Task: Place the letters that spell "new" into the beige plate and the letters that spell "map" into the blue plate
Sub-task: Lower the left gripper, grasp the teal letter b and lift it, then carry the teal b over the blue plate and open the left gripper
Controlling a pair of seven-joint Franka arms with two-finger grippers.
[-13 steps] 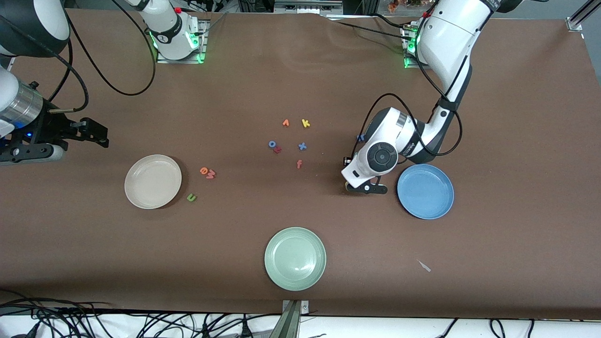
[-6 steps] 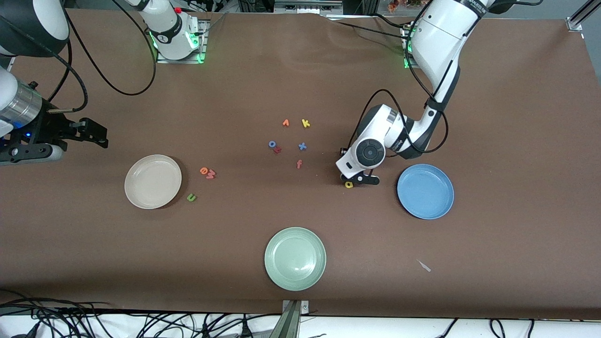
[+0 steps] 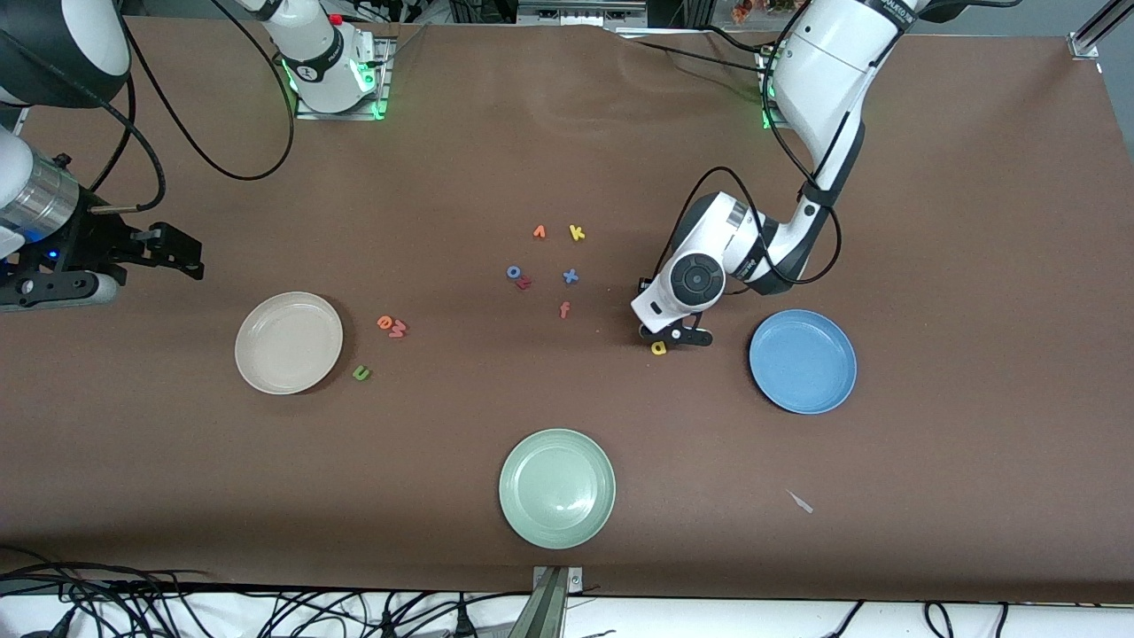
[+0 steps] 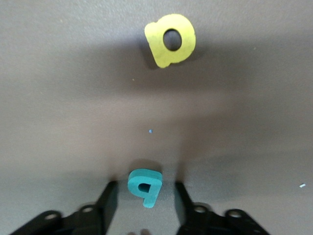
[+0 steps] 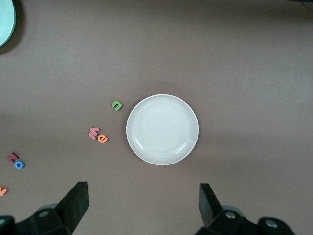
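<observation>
My left gripper (image 3: 673,337) is down at the table beside the blue plate (image 3: 803,361). The teal p (image 4: 145,186) lies between its fingers (image 4: 110,198) with a gap on each side, so the gripper is open; this letter is hidden in the front view. The yellow a (image 3: 658,348) (image 4: 170,40) lies just nearer the camera. No blue m shows. Beside the beige plate (image 3: 288,342) (image 5: 162,129) lie the green n (image 3: 361,373), orange e (image 3: 384,322) and red w (image 3: 398,330). My right gripper (image 3: 182,257) (image 5: 142,191) waits open, high at its end of the table.
A pale green plate (image 3: 557,488) sits near the front edge. Mid-table lie an orange v (image 3: 539,232), yellow k (image 3: 577,233), blue o (image 3: 513,272), red z (image 3: 524,283), blue x (image 3: 570,276) and red f (image 3: 564,309). A pale scrap (image 3: 801,502) lies near the blue plate.
My left gripper has shifted off the yellow a, uncovering it, and its fingers have narrowed around the teal p. The right arm has not moved.
</observation>
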